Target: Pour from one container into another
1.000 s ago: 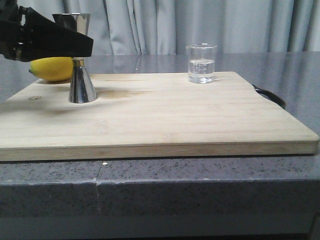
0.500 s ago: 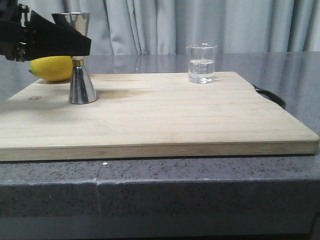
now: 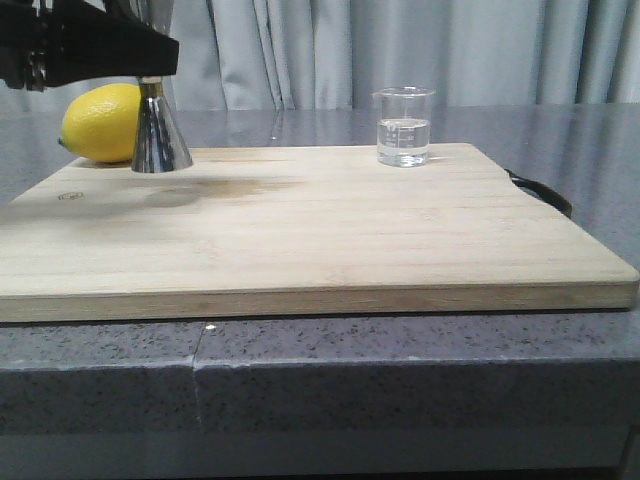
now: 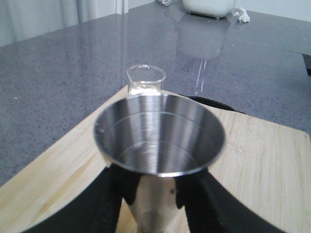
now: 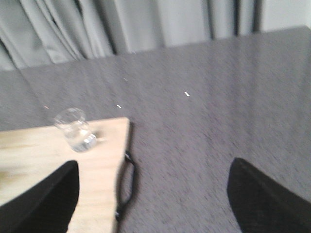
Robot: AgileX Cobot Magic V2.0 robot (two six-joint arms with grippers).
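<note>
**A:** What lies in front of you, biggest thing first?

**B:** A grey stone counter (image 3: 400,370) carries a pale bamboo cutting board (image 3: 330,240). On its far left corner sits a lemon (image 3: 98,122). Your left gripper (image 4: 151,204) is clamped on the steel jigger (image 3: 157,135) at its narrow waist, and the jigger hangs upright, clear of the board. The small glass beaker (image 3: 403,127), partly filled with clear liquid, stands near the far right edge, well apart from the jigger.

**A:** And your right gripper (image 5: 153,194)?

**B:** Its fingers are spread wide and empty, with the beaker ahead of it.

**A:** What could go wrong?

**B:** The waist is thin and smooth, so the jigger may tilt or slip in your grip. The beaker sits close to the board's edge; a clumsy approach could knock it off or spill it.
</note>
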